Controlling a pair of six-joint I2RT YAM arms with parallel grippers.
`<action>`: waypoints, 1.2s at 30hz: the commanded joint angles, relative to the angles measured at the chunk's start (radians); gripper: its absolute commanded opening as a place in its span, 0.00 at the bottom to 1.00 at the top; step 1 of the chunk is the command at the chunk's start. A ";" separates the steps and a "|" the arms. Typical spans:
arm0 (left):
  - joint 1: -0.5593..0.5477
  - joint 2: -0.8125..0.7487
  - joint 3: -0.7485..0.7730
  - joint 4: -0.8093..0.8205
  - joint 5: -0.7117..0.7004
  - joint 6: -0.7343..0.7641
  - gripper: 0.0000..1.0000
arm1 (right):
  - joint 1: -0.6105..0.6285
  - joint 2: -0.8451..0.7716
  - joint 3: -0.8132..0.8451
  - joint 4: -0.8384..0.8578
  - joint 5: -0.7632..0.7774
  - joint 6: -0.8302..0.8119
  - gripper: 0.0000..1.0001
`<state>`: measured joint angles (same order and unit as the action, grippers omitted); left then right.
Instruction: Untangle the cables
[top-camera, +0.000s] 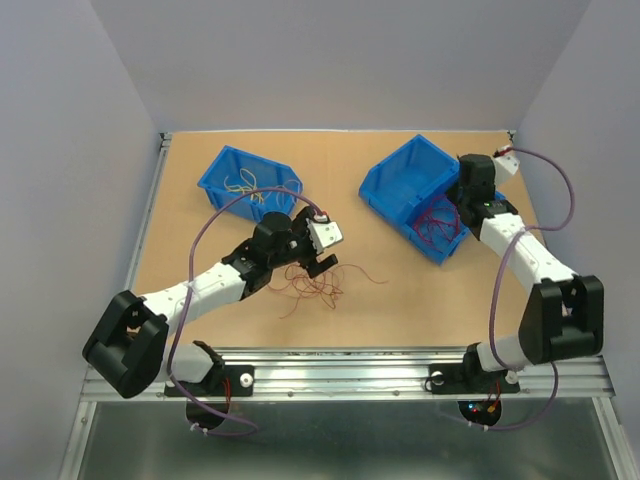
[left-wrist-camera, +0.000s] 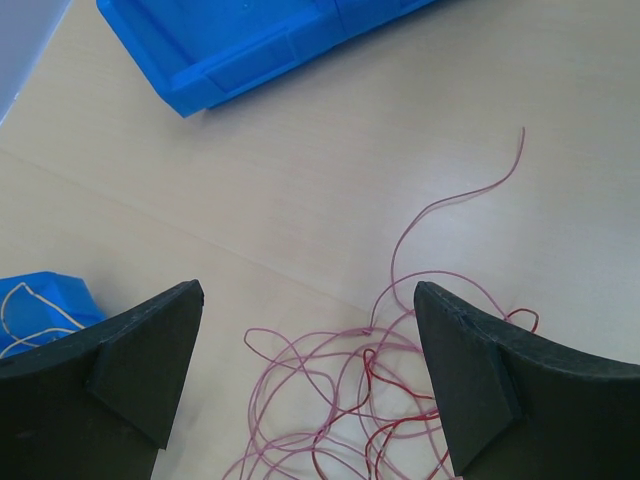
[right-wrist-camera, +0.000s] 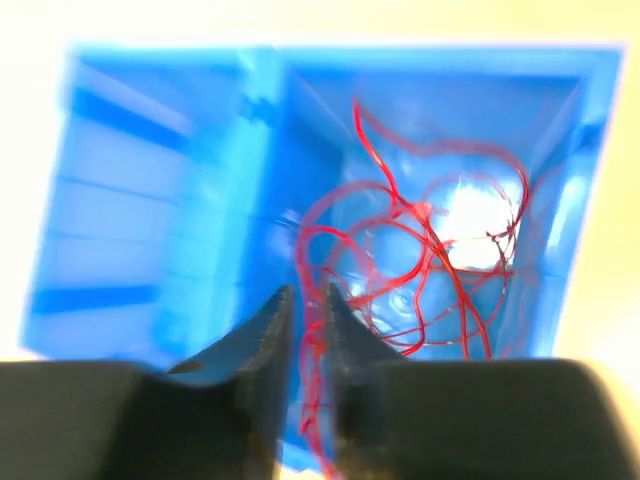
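Desk (top-camera: 420, 300) carried three blue bins: left bin (top-camera: 215, 180) at far left holding a few yellow cables (top-camera: 245, 185), right bin (top-camera: 385, 185) at far right, tipped, holding red cables (right-wrist-camera: 440, 270), and an empty one beside it. The tangle (left-wrist-camera: 368, 352) of red and pink loops lay on the bare desk between the bins, nearer the left bin. Left hand (top-camera: 315, 262) hung directly over it, fingers spread as wide as they go, nothing held; in the wrist view the loops sat between the two fingers, crowded toward the right-side one. One loose strand (left-wrist-camera: 470, 195) ran out of the tangle away from the hand, its long axis pointing toward the right bin. Right hand (right-wrist-camera: 308, 292) was well apart, over the edge of the right bin, fingers drawn to a narrow gap with a red strand running through it; the view was blurred, so could not tell if that strand was pinched. Judgement: the left arm is by far the nearer, and the next pick depends on dropping straight down onto the loops.
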<state>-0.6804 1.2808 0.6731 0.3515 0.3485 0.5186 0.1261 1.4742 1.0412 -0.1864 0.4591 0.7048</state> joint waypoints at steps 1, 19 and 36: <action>-0.021 0.017 0.049 -0.005 -0.010 0.038 0.99 | 0.006 -0.147 -0.027 0.018 0.004 -0.030 0.54; -0.085 0.043 0.022 -0.284 0.116 0.290 0.93 | 0.006 -0.255 -0.125 0.119 -0.189 -0.088 1.00; -0.114 0.163 0.092 -0.373 0.083 0.298 0.00 | 0.006 -0.241 -0.121 0.123 -0.234 -0.094 1.00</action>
<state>-0.7906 1.4700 0.7143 -0.0193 0.4294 0.8219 0.1261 1.2369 0.9318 -0.1040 0.2543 0.6315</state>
